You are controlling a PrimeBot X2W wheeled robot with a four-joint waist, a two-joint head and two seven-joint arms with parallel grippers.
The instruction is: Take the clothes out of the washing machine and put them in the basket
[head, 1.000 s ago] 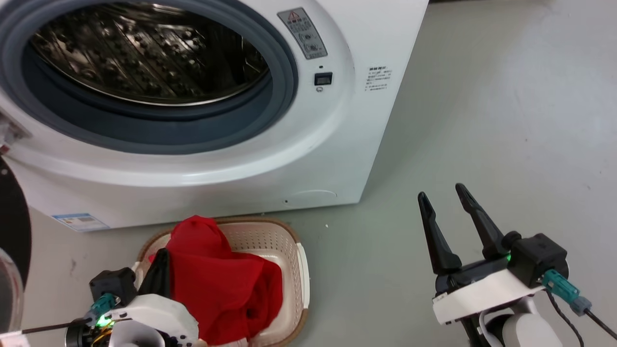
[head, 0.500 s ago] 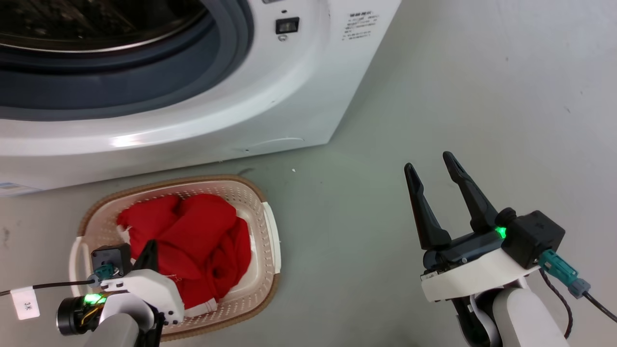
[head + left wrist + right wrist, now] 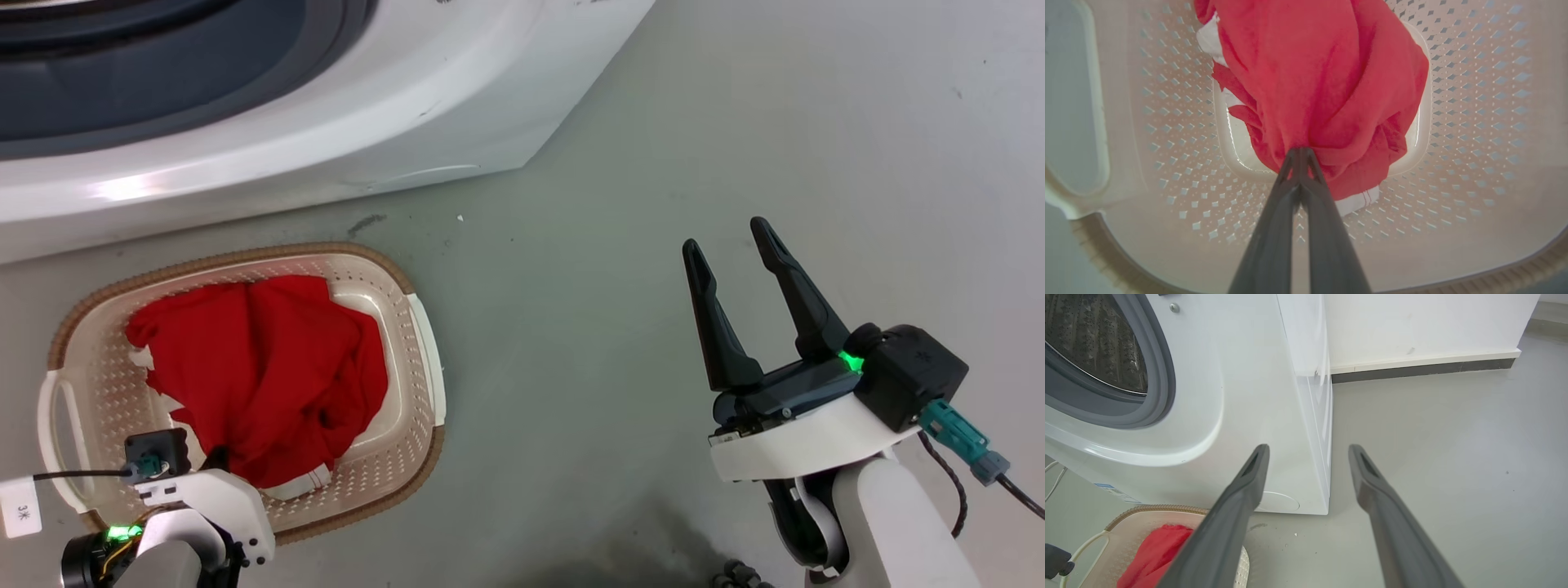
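One soft, crumpled bundle of red clothes [image 3: 261, 367] with white trim sits inside the oval, perforated cream basket [image 3: 245, 250] in front of the glossy white washing machine [image 3: 326, 122]. It stretches lengthwise straight away from my left claw [image 3: 1299, 152], which is clamped on its near fold. My right claw [image 3: 726, 233] hangs over the grey floor [image 3: 571, 327], spread apart, well clear.

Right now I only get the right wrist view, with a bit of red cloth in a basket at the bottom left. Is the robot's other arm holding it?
Observer: Yes. The left gripper has its jaws shut on the clothes, low inside the basket.
Operator: Does any cloth hang over the rim?
Observer: No. In the head view the whole red heap lies inside the brown rim, white trim showing near the gripper.
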